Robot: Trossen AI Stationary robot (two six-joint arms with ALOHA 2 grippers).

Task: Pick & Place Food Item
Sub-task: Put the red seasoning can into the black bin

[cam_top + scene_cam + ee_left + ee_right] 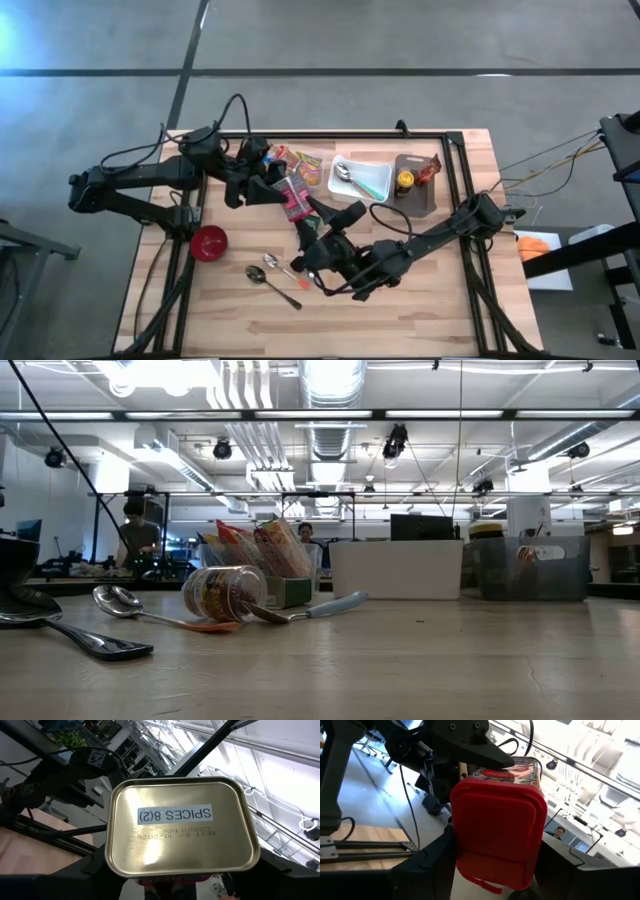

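Observation:
A rectangular spice tin [294, 197] with a red-printed body hangs high over the table's middle, between my two grippers. Its gold bottom [180, 825], labelled "SPICES 8(2)", fills the left wrist view. Its red plastic lid [497, 830] fills the right wrist view. My left gripper [262, 188] comes in from the table's left and is part open at the tin. My right gripper [318, 226] comes in from the near right and is shut on it. Neither gripper shows in the low view. My left gripper has the tin's bottom end [125, 870] between its two fingers [85, 870], one on each side. The fingers reach in roughly level from the table's left. The tin is clear of the table. My right gripper has the lid end [465, 865] between its two fingers [425, 865], one on each side. It comes roughly level from the near right. The tin lies between the two grippers, lifted clear.
A red bowl [209, 241] sits near the left edge, with two spoons [272, 275] on the near middle. At the back are snack packets [305, 163], a white tray [375, 182] with spoons and a dark tray [420, 200] with a jar. Another jar [225, 592] lies on its side.

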